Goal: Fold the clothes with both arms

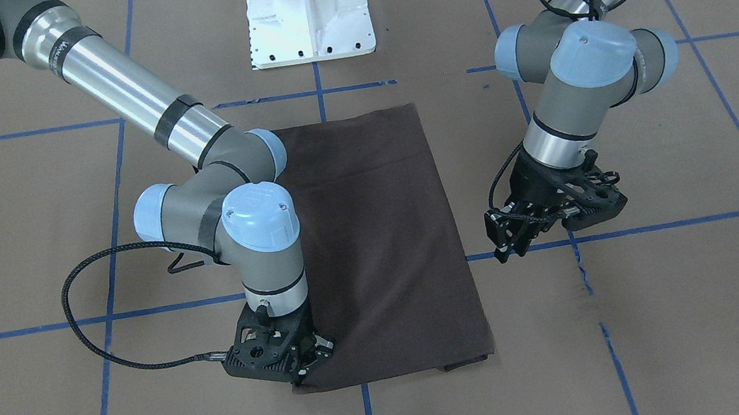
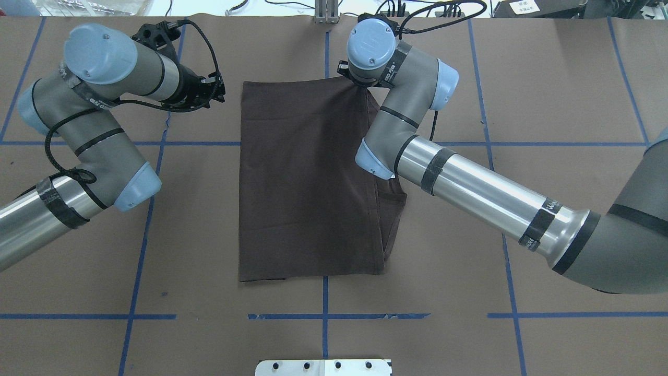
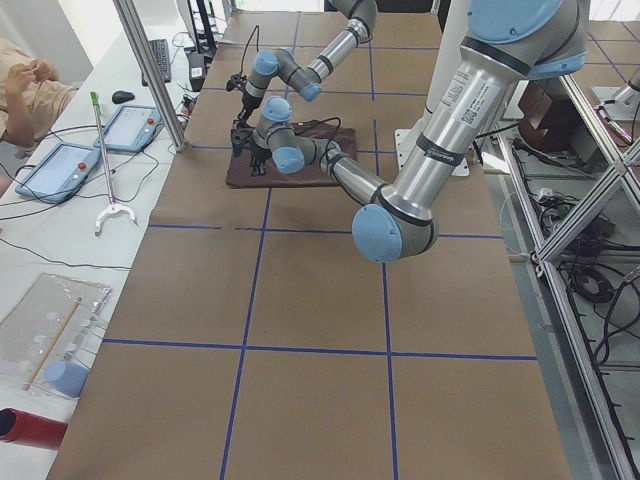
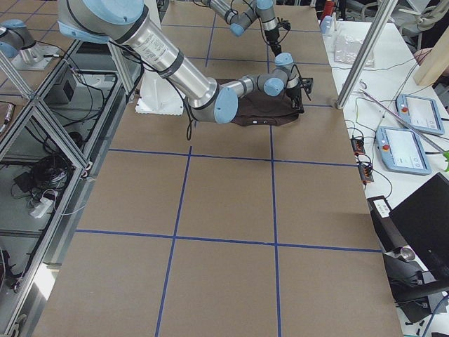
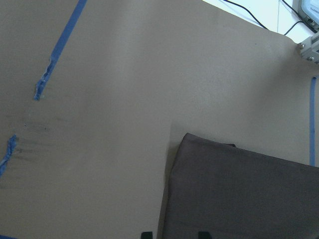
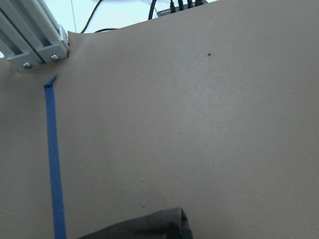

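Right gripper [image 1: 305, 369] tilted, pinching T-shirt [image 1: 373, 235] corner; left gripper [image 1: 512, 249] tilted, released, alongside.

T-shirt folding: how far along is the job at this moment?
Done: the T-shirt lies as a narrow rectangle, sides folded in. In hand: the right gripper appears to pinch one far corner; the left gripper hovers open beside the other, not touching. Remaining: grasping that corner and the crosswise folds.
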`<action>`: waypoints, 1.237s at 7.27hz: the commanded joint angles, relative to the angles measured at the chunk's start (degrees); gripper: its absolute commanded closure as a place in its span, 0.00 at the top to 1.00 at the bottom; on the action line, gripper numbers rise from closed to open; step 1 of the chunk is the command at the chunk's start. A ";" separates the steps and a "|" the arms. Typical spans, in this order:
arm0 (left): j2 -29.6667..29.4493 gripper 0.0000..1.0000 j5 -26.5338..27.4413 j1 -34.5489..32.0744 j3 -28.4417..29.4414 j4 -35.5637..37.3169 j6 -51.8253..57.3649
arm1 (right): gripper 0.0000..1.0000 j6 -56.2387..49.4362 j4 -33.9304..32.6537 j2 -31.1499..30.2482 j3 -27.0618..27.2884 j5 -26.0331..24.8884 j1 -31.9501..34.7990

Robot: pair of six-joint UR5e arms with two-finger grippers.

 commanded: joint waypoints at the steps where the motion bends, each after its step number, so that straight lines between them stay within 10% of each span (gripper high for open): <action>1: 0.08 0.42 0.00 0.00 -0.05 0.00 0.00 | 0.57 -0.18 0.84 -0.31 0.00 0.05 0.17; 3: 0.17 0.42 0.00 0.00 -0.05 0.09 0.00 | 0.71 0.17 1.01 -0.57 2.53 2.67 0.96; 6: 0.26 0.42 -0.09 0.00 -1.01 0.09 0.00 | 0.75 10.75 -2.39 -20.10 33.21 4.71 -4.46; 9: 0.35 0.42 -0.26 0.09 -2.42 0.53 0.00 | 0.75 24.37 -16.20 -28.83 52.33 1.40 -15.43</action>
